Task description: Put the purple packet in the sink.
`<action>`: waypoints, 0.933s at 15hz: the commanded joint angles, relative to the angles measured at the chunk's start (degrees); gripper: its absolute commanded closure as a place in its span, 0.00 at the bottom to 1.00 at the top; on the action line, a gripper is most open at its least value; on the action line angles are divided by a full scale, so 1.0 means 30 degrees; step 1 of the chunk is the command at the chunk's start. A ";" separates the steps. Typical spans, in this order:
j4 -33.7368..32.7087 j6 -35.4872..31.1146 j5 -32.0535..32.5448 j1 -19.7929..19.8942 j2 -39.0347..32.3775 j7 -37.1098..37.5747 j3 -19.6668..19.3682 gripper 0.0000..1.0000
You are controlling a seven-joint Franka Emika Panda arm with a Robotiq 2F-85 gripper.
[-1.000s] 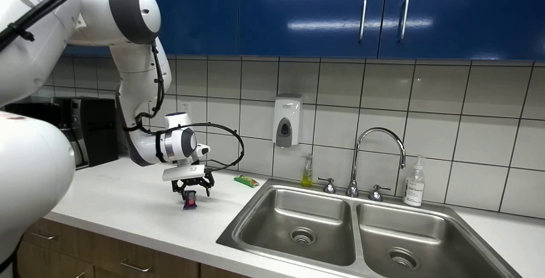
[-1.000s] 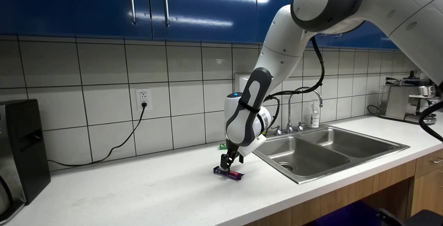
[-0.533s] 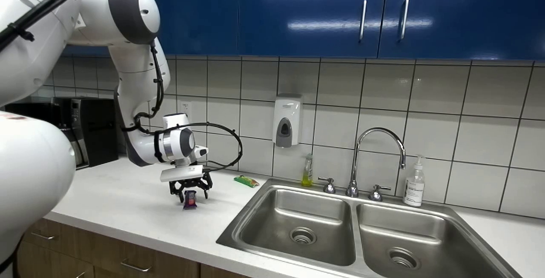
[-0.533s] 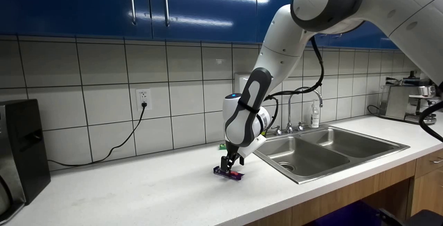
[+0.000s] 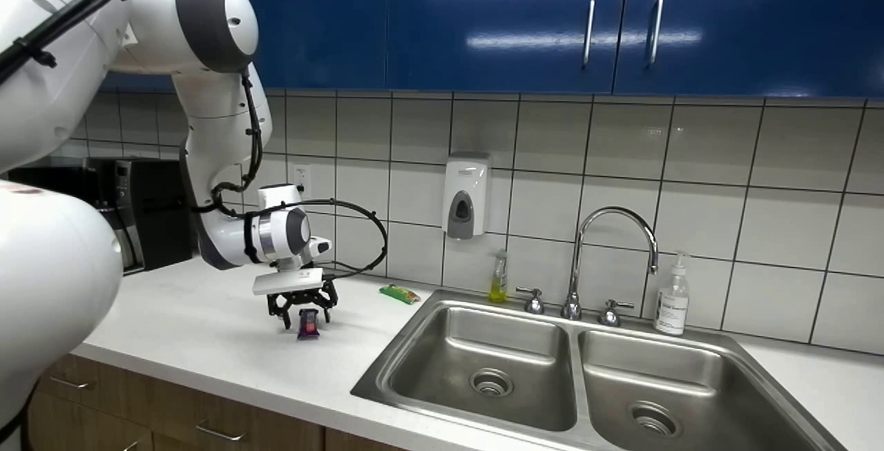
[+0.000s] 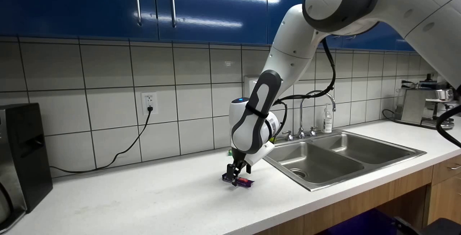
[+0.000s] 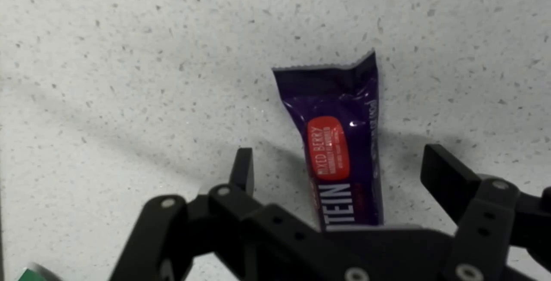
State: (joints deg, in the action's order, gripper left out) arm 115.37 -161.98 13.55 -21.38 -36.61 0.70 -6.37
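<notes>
The purple packet (image 7: 363, 143) with a red label lies flat on the white counter. It also shows in both exterior views (image 5: 309, 330) (image 6: 246, 182). My gripper (image 7: 338, 154) is open, pointing down. Its two fingers stand on either side of the packet in the wrist view, apart from it, with a wider gap on the left. The gripper body hides the packet's near end there. In the exterior views the gripper (image 5: 307, 323) (image 6: 241, 177) is low over the counter at the packet. The steel double sink (image 5: 442, 368) is to its right, also seen here (image 6: 324, 168).
A green packet (image 5: 399, 293) lies near the wall; its corner shows in the wrist view (image 7: 31, 275). A yellow-green soap bottle (image 5: 498, 278), the faucet (image 5: 574, 278) and a pump bottle (image 5: 672, 302) stand behind the sink. A black appliance (image 6: 27, 163) stands on the counter.
My gripper has moved a little to the left in both exterior views and sits slightly lower in one. Its fingers now straddle the packet more evenly. The packet has not moved.
</notes>
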 commanded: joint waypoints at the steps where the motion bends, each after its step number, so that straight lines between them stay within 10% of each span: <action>1: 0.0048 0.0433 0.0452 0.0230 0.0336 0.0543 0.0219 0.00; 4: 0.0018 0.0449 0.0462 0.0223 0.0310 0.0549 0.0198 0.00; 14: 0.0263 0.0465 0.0376 0.0317 0.0221 0.0553 0.0277 0.85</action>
State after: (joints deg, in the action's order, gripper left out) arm 115.51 -161.95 13.55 -21.31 -36.51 0.71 -6.38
